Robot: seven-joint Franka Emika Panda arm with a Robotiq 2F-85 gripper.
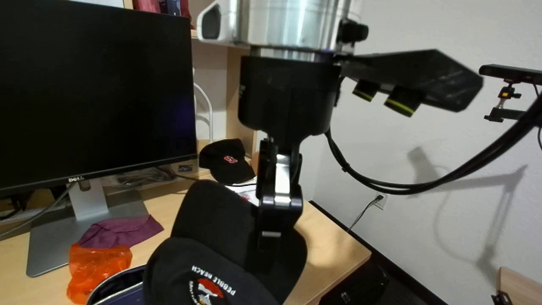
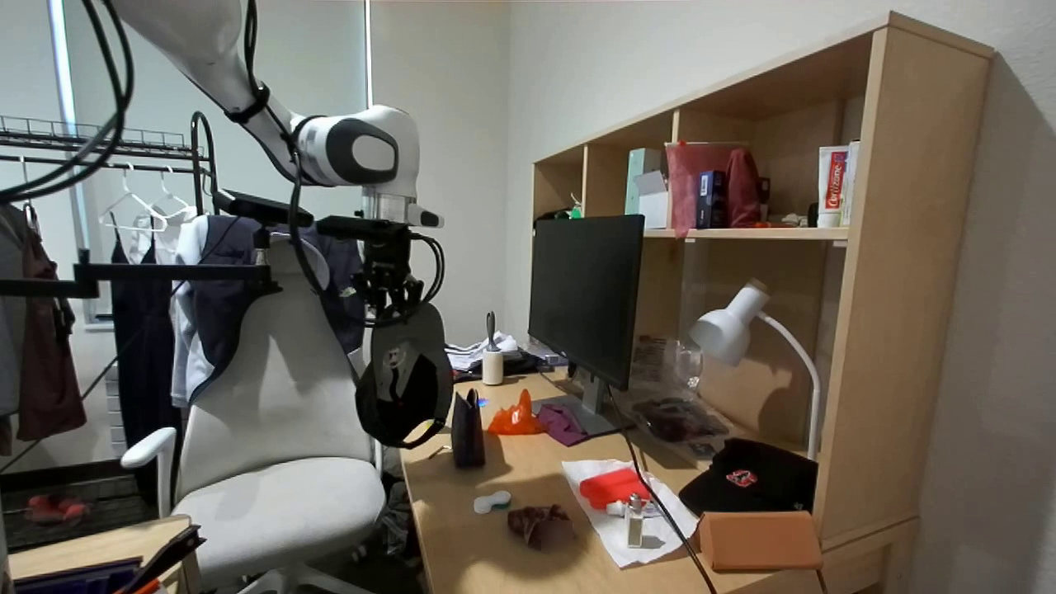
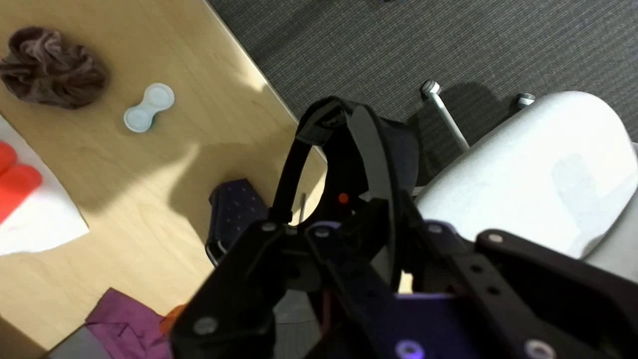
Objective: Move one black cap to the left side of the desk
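Note:
The black cap (image 1: 186, 258) with the red-and-white emblem and white lettering is held in the air by its brim. It hangs brim up in an exterior view (image 2: 404, 379), with its open inside showing. My gripper (image 1: 269, 241) is shut on the brim, which runs between the fingertips in the wrist view (image 3: 394, 214). The gripper also shows in an exterior view (image 2: 392, 309). The cap (image 3: 371, 144) appears across the edge of the tan desk (image 3: 129, 174), beside the chair. The desk also shows in both exterior views (image 1: 334, 254) (image 2: 462, 544).
Another black cap (image 2: 747, 483) with a red emblem lies by the brown box (image 2: 759, 540). A dark pouch (image 2: 468, 433) stands under the held cap. The monitor (image 2: 586, 297), orange bag (image 2: 517, 417), scrunchie (image 3: 52, 67), lens case (image 3: 149, 107) and white chair (image 3: 538, 169) are nearby.

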